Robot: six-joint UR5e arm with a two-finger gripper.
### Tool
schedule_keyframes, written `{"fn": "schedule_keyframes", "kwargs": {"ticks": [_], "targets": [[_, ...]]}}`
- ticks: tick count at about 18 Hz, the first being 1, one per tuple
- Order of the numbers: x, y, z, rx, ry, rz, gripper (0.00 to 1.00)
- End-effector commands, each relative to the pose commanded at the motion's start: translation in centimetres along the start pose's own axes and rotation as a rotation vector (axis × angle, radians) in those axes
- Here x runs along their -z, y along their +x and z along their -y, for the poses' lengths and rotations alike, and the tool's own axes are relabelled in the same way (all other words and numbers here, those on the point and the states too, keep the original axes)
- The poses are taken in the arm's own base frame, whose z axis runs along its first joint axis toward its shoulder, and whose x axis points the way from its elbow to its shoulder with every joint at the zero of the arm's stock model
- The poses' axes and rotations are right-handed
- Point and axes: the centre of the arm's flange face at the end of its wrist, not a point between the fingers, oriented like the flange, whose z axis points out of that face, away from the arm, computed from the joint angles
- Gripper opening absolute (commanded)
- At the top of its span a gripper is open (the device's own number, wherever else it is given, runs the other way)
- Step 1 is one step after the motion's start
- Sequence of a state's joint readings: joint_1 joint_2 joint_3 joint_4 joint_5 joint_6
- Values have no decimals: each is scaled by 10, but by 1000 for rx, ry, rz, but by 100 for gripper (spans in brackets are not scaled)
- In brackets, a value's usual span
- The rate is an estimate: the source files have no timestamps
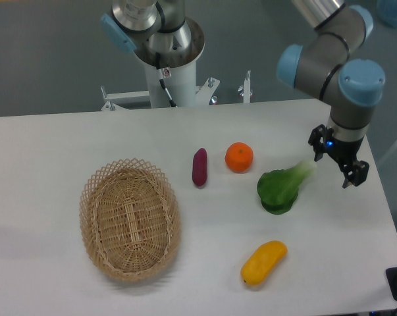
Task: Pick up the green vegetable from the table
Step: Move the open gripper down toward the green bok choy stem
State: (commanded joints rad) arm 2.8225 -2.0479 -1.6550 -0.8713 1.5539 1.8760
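Observation:
The green vegetable point(282, 186) lies on the white table point(66, 138) right of centre, its dark leaves toward the front and its pale stalk pointing up and right. My gripper point(337, 164) hangs open just right of the stalk tip, a little above the tabletop. Its two black fingers point(316, 147) are spread apart with nothing between them. It does not touch the vegetable.
An orange point(239, 157) and a small purple vegetable point(199, 167) sit left of the green one. A yellow oblong vegetable point(264, 263) lies near the front edge. A wicker basket point(130, 219) stands at the left. The table's right edge is close to the gripper.

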Motion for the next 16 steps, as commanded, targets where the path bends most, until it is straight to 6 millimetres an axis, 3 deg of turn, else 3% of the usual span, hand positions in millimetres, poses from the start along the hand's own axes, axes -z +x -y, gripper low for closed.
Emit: {"fn": "schedule_keyframes", "kwargs": {"ticks": [4,7,16], "targets": [[-14,19,7,11,8,-35,100],[-13,32,2,18,9,-45,100],[-29,42,9,53,6,-51,100]]}}
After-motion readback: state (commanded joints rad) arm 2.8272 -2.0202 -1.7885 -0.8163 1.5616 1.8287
